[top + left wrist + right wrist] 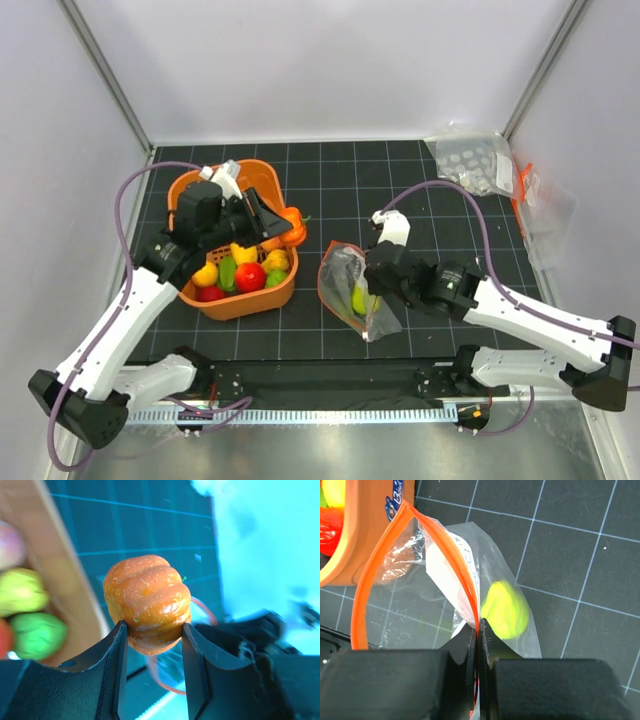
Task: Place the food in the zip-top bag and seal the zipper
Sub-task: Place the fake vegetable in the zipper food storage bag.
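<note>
Worktop (400, 190): black grid mat, carrying everything.

Basket (245, 303) is sitting by the left edge, mid-depth. It's holding the remaining food (250, 276): red, yellow and green pieces, piled loose. Spare clear bags (475, 160) are lying in the far right corner, not in play.

Zip-top bag (338, 275) is lying around the middle of the worktop, toward the near edge, just right of the basket. Its mouth is gaping in a loop, facing the basket.
- Right jaws are pinching tight on the zipper (362, 595), about where the two sides of the strip meet, propping the mouth open.
- I'm judging the film thin, floppy and slick, with no shape of its own.
- The zipper strip is the only stiffish part, so that's where to be holding it, for sealing too.
- Inside, one yellow-green piece (506, 609) is sitting low in the bag, with the white label showing through the film.

Left jaws are clamping a small orange pumpkin (147, 597), part-closed around its lower half. They're hovering by the basket's right rim, between basket and bag.
- I'm judging the pumpkin hard, light, ribbed and rounded.
- The grip is sitting low on the curve, so it's risking a squirt-out under a harder squeeze.
- The bag mouth is looking wide enough for the drop, but the film is likely shifting on any nudge.
</note>
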Controlling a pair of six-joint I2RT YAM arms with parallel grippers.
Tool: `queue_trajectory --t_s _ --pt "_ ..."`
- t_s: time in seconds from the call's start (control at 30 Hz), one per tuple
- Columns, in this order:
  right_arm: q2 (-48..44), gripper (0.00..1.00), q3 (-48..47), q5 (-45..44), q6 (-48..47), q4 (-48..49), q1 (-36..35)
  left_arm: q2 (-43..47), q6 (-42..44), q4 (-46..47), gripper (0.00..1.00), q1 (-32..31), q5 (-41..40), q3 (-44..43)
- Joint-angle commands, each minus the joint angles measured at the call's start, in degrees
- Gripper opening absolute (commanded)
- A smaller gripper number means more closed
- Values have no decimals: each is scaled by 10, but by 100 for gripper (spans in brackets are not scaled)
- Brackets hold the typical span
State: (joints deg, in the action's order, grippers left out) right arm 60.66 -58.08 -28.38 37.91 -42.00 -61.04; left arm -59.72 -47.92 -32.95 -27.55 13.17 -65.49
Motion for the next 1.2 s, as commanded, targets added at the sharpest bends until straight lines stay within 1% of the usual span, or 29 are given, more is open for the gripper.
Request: queue_trajectory --t_s 0.0,0.1,0.2,0.23,0.33,0.43,0.63,0.8,0.87,0.9,0.93,0.97,1.0,1.07,1.1,1.17 --pt "18 1 -25 -16 8 27 -2 37 -57 75 28 -27 42 11" --pt "37 1 -27 -17 11 42 0 44 -71 97 28 -65 44 22" --pt "43 1 -28 -16 17 61 4 46 -86 115 28 -109 28 31" --pt "41 1 -23 -10 19 69 6 44 -89 119 28 -134 23 36" --pt "28 1 -13 -5 34 91 14 32 -95 141 28 -180 3 49" --pt "7 1 1 -18 47 101 17 13 -98 152 28 -209 -17 63" --pt "-34 1 28 -47 66 100 21 -14 -92 155 29 -239 -64 90" --pt "-49 1 46 -54 74 98 21 -74 -79 175 29 -253 -63 90" --pt "-55 1 51 -55 76 96 22 -95 -60 162 41 -270 -100 73" --pt "-57 1 55 -56 79 93 22 -101 -54 149 61 -274 -110 57" --pt "-59 1 57 -58 80 90 22 -108 -43 139 68 -279 -118 49" --pt "-66 1 60 -59 81 90 23 -109 -37 110 75 -281 -144 42" --pt "-70 1 64 -59 81 87 22 -107 -33 99 91 -283 -154 30" --pt "-80 1 68 -61 83 83 23 -98 -24 75 98 -284 -171 24" --pt "-84 1 72 -62 83 80 24 -95 -19 68 100 -284 -175 16" --pt "-88 1 74 -65 85 75 23 -85 -9 44 100 -284 -187 3"
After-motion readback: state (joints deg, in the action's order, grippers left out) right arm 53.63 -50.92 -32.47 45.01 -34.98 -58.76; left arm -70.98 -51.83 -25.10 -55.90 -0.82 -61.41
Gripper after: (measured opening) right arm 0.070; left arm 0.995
